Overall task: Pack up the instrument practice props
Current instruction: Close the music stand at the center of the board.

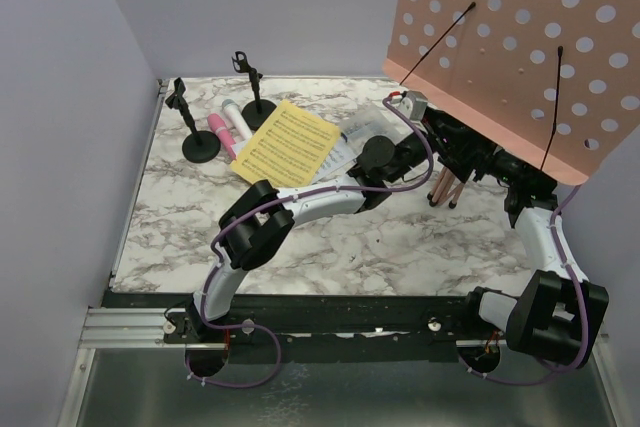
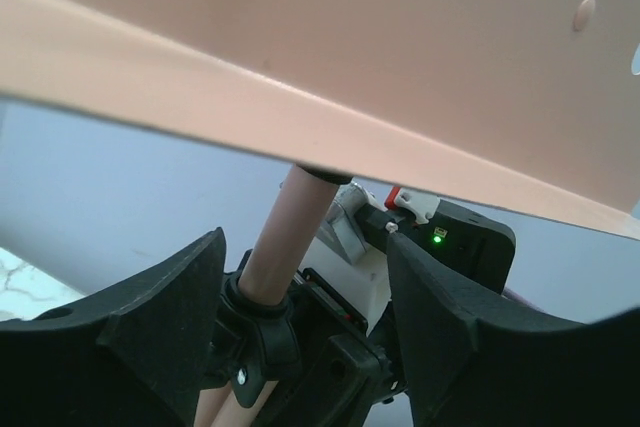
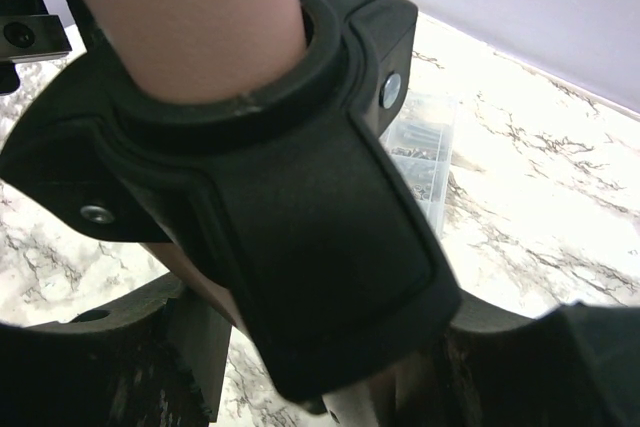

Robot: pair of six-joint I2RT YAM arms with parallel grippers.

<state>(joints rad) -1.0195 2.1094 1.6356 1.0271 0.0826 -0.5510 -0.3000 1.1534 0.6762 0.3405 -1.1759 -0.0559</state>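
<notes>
The pink perforated music rack stands at the back right, its pink pole running down into a black collar above the folded legs. My right gripper is shut on the rack at the collar, which fills the right wrist view between its fingers. My left gripper is open, its fingers apart on either side of the pole. At the back left lie the yellow sheet-music page over a white page, the pink microphone and the white microphone, beside two black mic holders.
A clear plastic compartment box lies on the marble table just behind the rack's legs. Lilac walls close the table in on the left, back and right. The black rail with both arm bases runs along the near edge.
</notes>
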